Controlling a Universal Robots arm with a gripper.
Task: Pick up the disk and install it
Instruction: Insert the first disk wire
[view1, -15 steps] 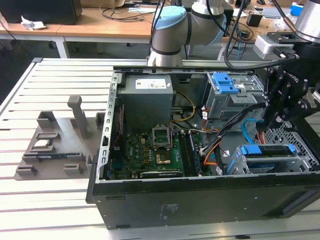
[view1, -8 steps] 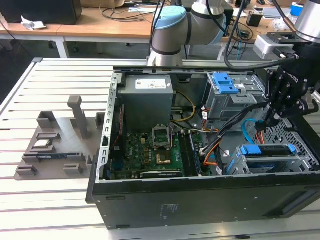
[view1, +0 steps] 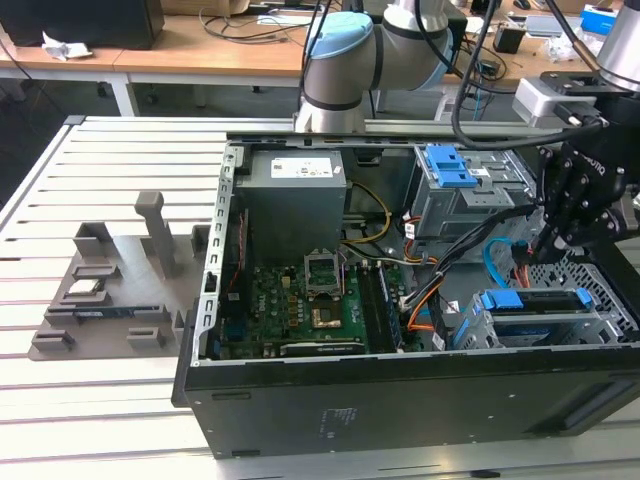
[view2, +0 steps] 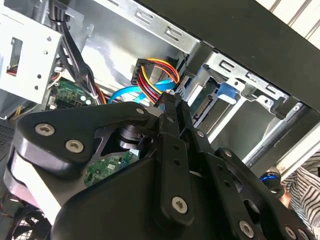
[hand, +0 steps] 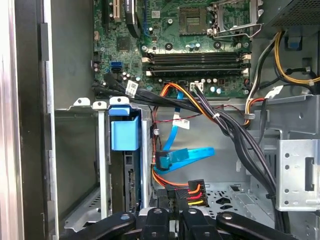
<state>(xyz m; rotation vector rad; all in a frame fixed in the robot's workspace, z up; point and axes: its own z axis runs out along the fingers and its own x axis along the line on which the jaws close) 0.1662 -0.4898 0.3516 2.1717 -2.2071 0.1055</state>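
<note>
**Open computer case on slatted bench: disk seated in lower drive bay, gripper at power connector**

- Computer case (view1: 400, 400): black tower lying on its side, panel off, on a slatted metal bench (view1: 110, 150).
- Disk (view1: 535, 300): sits in the grey drive cage (view1: 600, 320) at the exterior view's right of the case, near the front wall. Its bright blue carrier frame lies on top, long axis running across the exterior view from left to right. In the first wrist view the disk (hand: 125, 165) stands on edge in its slot, blue frame tab toward the motherboard, connector end facing the gripper. Label not visible.
- Gripper (view1: 553, 240): black, hanging inside the case just above and beside the disk bay. In the first wrist view its fingers (hand: 192, 220) are closed on a black power connector (hand: 192, 192) with red, orange and yellow wires; the second wrist view shows the same connector (view2: 155, 75) at the fingertips, just beside the disk's connector end.
- Blue data cable (hand: 182, 157): loose, folded, between disk slot and connector.
- Motherboard (view1: 300, 300): green, empty processor socket.
- Upper drive cage (view1: 465, 185): grey, blue latch.
- Grey parts fixture (view1: 110, 290): on the bench at the exterior view's left, right beside the case, holding a small silver chip (view1: 82, 290).
</note>
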